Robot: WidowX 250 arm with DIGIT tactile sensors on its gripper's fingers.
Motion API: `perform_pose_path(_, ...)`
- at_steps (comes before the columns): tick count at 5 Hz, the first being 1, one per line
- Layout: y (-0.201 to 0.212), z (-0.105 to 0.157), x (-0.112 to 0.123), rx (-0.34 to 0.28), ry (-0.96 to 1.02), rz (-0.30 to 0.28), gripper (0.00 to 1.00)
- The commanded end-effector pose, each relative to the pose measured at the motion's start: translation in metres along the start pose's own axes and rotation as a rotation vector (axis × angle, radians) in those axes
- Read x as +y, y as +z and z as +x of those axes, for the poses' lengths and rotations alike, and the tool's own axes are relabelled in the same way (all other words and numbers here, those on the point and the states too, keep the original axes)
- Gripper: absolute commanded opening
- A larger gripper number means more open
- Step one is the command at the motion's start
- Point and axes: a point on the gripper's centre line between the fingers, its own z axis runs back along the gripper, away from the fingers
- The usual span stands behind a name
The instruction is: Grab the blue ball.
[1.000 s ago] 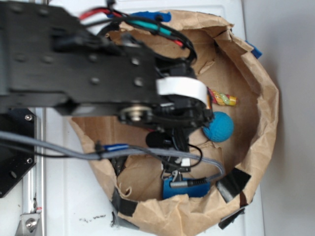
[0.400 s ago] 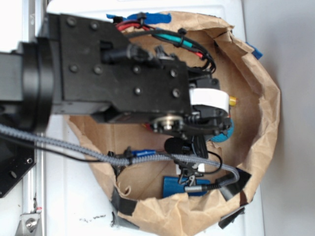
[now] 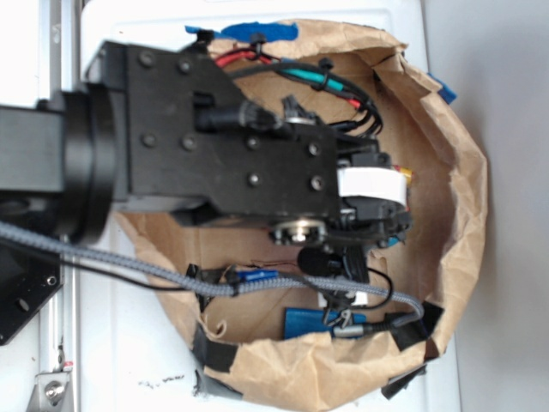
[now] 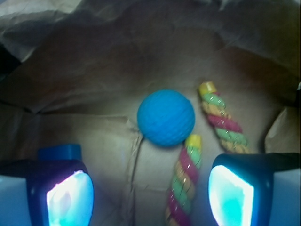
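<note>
Gripper (image 4: 150, 188) hangs wide open inside the paper bag (image 4: 94, 56), holding nothing. Ahead of its fingers (image 4: 68, 195), centred between them but apart, the blue ball (image 4: 166, 117) rests on the bag floor, touching the striped toy (image 4: 184, 183).

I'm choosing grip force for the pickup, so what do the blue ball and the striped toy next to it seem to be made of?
The blue ball looks like matte rubber or foam: a finely dimpled surface with no shine. The striped toy looks like twisted, glossy plastic or rubber, with spiralling red, green and yellow bands and yellow capped ends. Both lie on creased brown paper.
</note>
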Motion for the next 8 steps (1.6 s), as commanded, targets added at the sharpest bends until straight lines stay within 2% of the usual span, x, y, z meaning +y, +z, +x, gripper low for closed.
perform_pose_path(1,0.013,-0.002,0.02,-0.051,-0.008,-0.006,1.0)
perform_pose_path(3,0.022,-0.02,0.04,-0.038,0.002,-0.055,1.0)
perform_pose_path(4,0.025,-0.018,0.03,-0.035,-0.008,-0.05,1.0)
perform_pose_path(5,0.024,-0.016,0.017,-0.025,0.002,-0.013,1.0)
perform_pose_path(6,0.023,-0.014,0.011,-0.015,0.009,-0.001,1.0)
perform_pose_path(8,0.016,-0.011,-0.001,-0.029,0.043,0.012,1.0)
